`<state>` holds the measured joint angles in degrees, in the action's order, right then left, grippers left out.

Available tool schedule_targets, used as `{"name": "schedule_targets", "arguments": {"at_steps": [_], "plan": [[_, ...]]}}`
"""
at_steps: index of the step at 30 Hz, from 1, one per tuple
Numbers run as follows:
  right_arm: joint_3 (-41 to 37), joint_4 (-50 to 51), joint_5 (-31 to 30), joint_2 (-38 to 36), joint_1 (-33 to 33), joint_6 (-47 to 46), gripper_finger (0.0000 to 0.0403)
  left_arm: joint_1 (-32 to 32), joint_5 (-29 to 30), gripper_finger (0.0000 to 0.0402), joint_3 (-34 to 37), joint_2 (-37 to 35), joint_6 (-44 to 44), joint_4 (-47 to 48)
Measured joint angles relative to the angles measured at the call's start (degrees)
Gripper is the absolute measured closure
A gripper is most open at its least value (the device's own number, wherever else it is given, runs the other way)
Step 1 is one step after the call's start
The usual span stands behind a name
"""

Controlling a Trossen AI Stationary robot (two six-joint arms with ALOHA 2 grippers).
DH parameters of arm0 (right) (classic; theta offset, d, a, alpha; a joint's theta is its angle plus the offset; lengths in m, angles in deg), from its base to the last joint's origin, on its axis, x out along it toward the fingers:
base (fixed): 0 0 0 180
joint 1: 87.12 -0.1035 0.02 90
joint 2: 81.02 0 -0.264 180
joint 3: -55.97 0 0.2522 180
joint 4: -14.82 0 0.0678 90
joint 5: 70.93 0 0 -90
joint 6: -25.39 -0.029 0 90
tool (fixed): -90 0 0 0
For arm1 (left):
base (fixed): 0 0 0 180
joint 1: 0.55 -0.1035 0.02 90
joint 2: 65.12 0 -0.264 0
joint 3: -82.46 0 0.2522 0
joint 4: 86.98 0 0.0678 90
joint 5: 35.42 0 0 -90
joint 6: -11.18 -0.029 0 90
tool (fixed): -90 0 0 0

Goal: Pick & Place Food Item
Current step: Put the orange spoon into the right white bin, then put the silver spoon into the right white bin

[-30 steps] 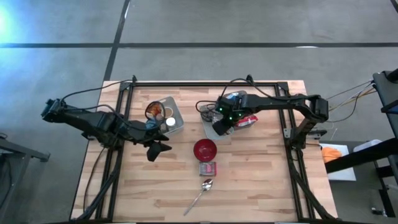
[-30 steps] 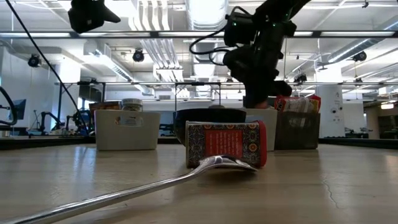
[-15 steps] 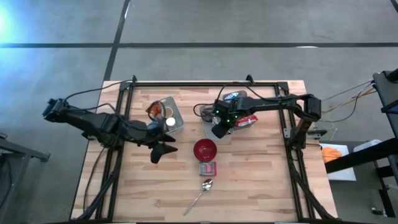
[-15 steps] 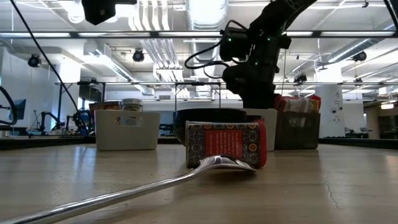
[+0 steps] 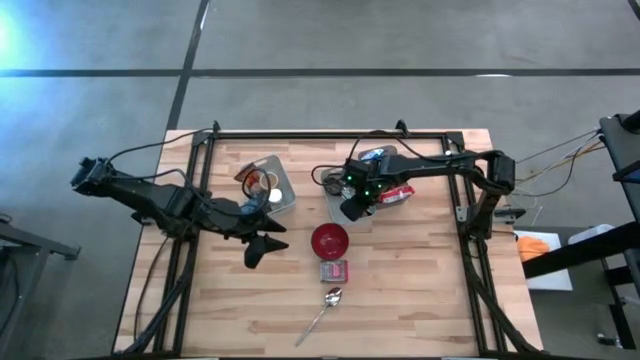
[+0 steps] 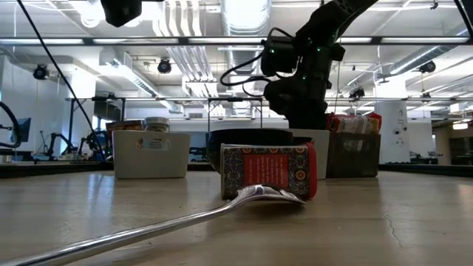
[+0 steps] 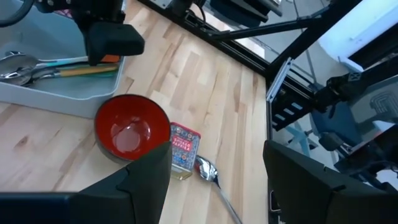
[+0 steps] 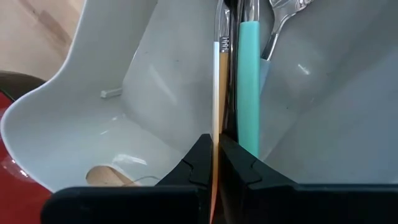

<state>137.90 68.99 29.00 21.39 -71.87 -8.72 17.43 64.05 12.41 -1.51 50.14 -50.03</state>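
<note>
Right gripper (image 8: 214,163), jaws shut on an orange-handled utensil (image 8: 222,93), dips into the white tray (image 8: 81,118) just behind the red bowl (image 5: 329,240). Left gripper (image 5: 262,245), jaws wide and empty, waits beside the bowl. Food box (image 5: 334,271) sits just in front, prob. next.

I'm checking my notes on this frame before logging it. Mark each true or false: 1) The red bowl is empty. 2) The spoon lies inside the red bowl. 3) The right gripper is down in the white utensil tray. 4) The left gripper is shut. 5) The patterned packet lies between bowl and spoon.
1) True: the red bowl holds nothing.
2) False: the spoon lies on the table, apart from the bowl.
3) True: the right gripper is down in the white utensil tray, shut.
4) False: the left gripper is open, in the air near the bowl.
5) True: the patterned packet lies between them.
</note>
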Motion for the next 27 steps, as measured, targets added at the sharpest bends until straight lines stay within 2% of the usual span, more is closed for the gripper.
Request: {"name": "schedule_targets", "arguments": {"at_steps": [11, 21, 27], "plan": [[0.0, 0.3, 0.9, 0.0, 0.1, -1.3, 0.0387, 0.1, 0.0, 0.0146, 0.0, 0.0, 0.3, -0.7], [1.6, 1.3, 1.3, 0.0, 0.0, 0.1, 0.0273, 0.1, 0.0, 0.0146, 0.0, 0.0, 1.8, -0.7], [7.1, 3.7, 1.2, 0.0, 0.0, 1.9, 0.0234, 0.4, -0.9, 0.0146, 0.0, 0.0, 5.1, -0.7]]}}
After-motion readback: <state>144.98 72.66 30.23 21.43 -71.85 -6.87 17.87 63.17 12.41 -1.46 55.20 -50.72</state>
